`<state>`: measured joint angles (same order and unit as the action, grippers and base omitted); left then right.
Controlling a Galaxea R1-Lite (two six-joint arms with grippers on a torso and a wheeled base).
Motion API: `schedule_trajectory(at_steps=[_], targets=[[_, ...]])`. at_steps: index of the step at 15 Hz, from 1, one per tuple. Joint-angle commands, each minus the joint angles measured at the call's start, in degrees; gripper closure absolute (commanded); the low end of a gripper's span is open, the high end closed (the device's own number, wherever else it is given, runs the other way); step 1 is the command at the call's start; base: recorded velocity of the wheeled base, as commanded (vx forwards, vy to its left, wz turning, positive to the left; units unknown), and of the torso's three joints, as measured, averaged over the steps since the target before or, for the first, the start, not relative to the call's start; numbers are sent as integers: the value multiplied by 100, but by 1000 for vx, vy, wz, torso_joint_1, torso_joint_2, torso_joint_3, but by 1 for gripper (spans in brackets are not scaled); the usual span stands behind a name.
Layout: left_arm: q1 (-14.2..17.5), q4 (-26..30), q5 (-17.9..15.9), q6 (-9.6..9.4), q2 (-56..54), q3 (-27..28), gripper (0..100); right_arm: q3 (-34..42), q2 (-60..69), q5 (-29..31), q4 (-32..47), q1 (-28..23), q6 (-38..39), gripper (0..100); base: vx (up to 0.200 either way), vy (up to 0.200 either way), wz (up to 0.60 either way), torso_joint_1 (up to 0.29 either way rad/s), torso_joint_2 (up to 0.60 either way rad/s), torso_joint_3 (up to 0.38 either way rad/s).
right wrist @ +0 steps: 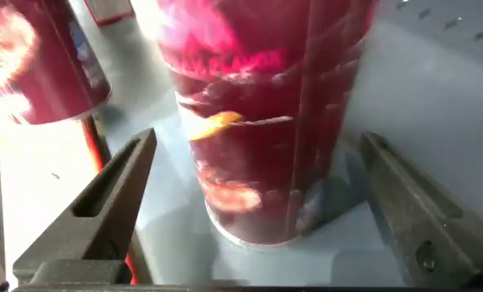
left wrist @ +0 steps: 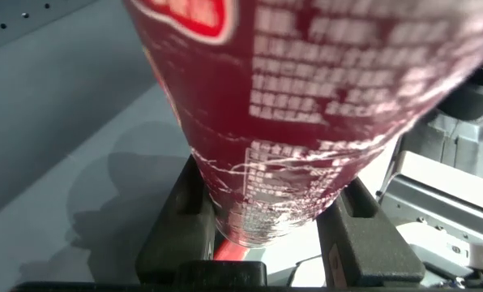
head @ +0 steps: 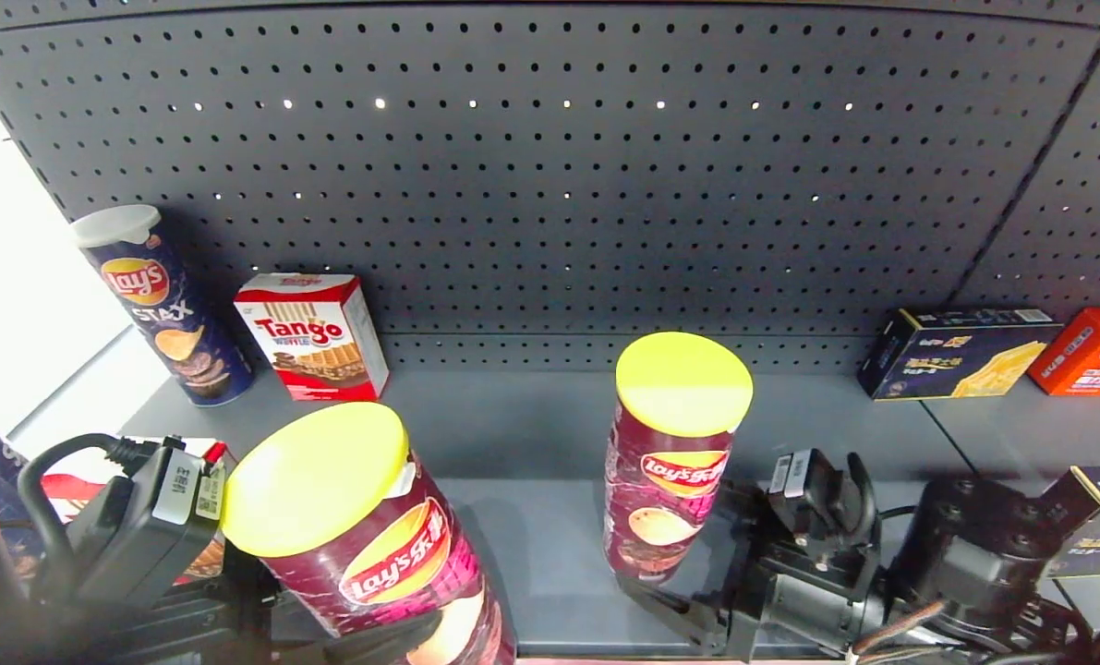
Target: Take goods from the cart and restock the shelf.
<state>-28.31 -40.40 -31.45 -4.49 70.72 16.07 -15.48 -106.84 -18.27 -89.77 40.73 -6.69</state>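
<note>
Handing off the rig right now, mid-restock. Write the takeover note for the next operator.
Left gripper: shut on the held can, which is tilted, near the shelf's front left.
Right gripper: open, fingers either side of the standing can, not touching it.
Done: standing can is upright mid-shelf.
To do: probably back the right arm off, then set the held can down.

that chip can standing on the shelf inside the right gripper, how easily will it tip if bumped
Probably tippy: the standing chip can is tall on a narrow base, loose inside the open right gripper. Its round wall would likely roll once down.
</note>
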Motion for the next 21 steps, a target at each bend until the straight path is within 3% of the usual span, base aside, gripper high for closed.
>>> schedule_trajectory(at_steps=[1,5,8,11,15,18,21], targets=[[1,-3,-1,0,3,2,100,494,989,122,-23,14,-34,0,0,0,0,0,0,0],[-8,-3,-10,0,12,2,100,1100,2106,122,-23,-30,-236,0,0,0,0,0,0,0],[-35,-3,-10,0,12,37,100,1452,3248,122,30,-847,-245,0,0,0,0,0,0,0],[-35,-3,-10,0,3,72,100,1408,3995,272,698,-1770,-236,0,0,0,0,0,0,0],[-35,-12,-10,0,-58,28,100,1539,4848,535,1023,-2544,-236,0,0,0,0,0,0,0],[-17,-3,-10,0,-111,-7,100,1495,6298,834,2842,-2588,-236,0,0,0,0,0,0,0],[-26,-12,-10,0,-120,19,100,1390,8214,1783,5532,-2702,-201,0,0,0,0,0,0,0]])
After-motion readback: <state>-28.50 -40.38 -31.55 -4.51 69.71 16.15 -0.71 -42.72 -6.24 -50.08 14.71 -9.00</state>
